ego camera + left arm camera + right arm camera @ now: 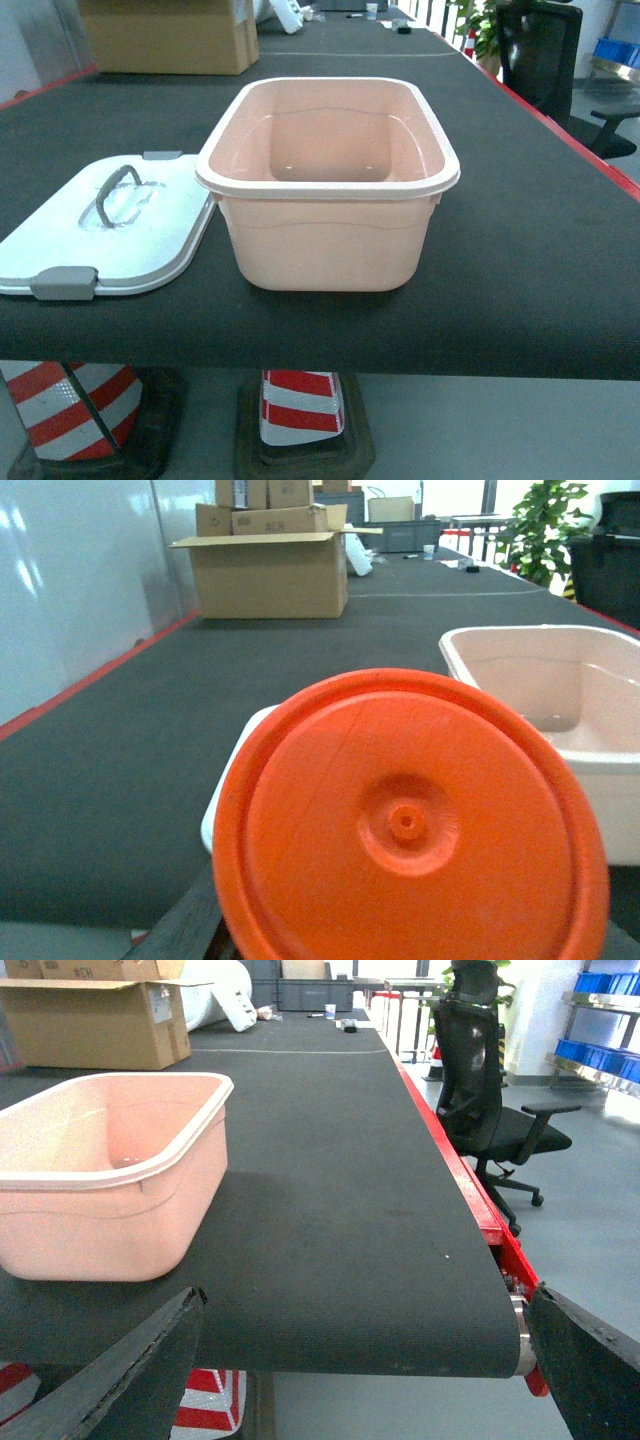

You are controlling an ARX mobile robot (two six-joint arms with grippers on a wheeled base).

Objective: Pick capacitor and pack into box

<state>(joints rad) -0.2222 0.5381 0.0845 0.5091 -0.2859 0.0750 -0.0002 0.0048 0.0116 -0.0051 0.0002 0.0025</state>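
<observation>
The capacitor (405, 825) fills the lower left wrist view, its round orange end facing the camera. My left gripper (400, 945) is shut on it; only one dark finger (188, 925) shows beside it. It hangs short of the table's near edge, left of the box (545, 685). The box (330, 185) is a pale pink tub standing open and empty at the table's front, its white lid (110, 225) with grey latches flat to its left. My right gripper (365, 1360) stands open with nothing between its fingers, low by the table's front edge, right of the box (100, 1175). Neither gripper shows in the head view.
A brown cardboard carton (170, 35) sits at the table's far left. A red rail (470, 1180) runs along the table's right edge, with a black office chair (490, 1110) beyond it. Striped cones (300, 410) stand on the floor under the front edge.
</observation>
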